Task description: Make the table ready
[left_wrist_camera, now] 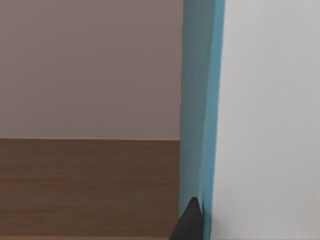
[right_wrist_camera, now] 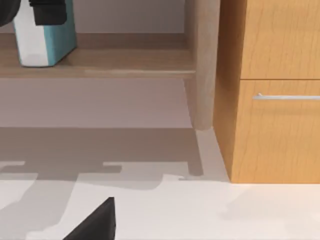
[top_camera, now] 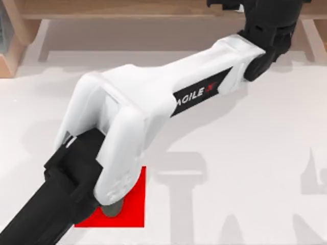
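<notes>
The left end effector [right_wrist_camera: 47,12] reaches to the far side of the scene, at the wooden shelf [top_camera: 127,9], right of centre along it. In the right wrist view its dark fingers sit against the top of a teal and white book [right_wrist_camera: 44,42] standing upright on the shelf board; whether they pinch it or merely touch it I cannot tell. The left wrist view shows the book's teal spine close up, a white face beside it, and the brown shelf board behind.

The left arm's white forearm [top_camera: 153,97] stretches diagonally across the scene from near left to far right, passing over a small red mat [top_camera: 134,204] at the near left. A grey round thing [top_camera: 111,208] peeks out from under the arm on that mat.

To the right of the shelf stands a wooden drawer cabinet [right_wrist_camera: 275,100] with a metal handle [right_wrist_camera: 287,96].

The white tabletop [top_camera: 245,168] spreads beneath everything, crossed by grey shadows.
</notes>
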Controlling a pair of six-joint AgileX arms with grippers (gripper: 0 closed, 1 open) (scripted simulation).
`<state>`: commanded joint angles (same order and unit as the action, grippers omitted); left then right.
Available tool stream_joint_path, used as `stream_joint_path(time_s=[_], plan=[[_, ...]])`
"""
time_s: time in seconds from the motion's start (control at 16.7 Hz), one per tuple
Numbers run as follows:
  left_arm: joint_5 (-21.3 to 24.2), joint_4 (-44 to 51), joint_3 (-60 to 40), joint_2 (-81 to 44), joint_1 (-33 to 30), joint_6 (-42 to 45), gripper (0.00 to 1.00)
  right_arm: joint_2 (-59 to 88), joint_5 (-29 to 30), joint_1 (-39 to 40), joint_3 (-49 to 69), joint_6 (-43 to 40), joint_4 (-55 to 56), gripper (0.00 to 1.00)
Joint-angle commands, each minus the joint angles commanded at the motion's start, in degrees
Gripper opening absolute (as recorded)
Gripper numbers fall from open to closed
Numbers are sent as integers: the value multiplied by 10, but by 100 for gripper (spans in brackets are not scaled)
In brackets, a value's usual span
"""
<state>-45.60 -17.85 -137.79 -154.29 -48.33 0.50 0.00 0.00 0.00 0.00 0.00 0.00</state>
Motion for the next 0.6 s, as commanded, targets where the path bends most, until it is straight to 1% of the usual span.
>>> stream_joint_path(time_s=[0.6], plan=[[-2,-5,7,9,-5,1,0,0,0,0,0,0,0,100]])
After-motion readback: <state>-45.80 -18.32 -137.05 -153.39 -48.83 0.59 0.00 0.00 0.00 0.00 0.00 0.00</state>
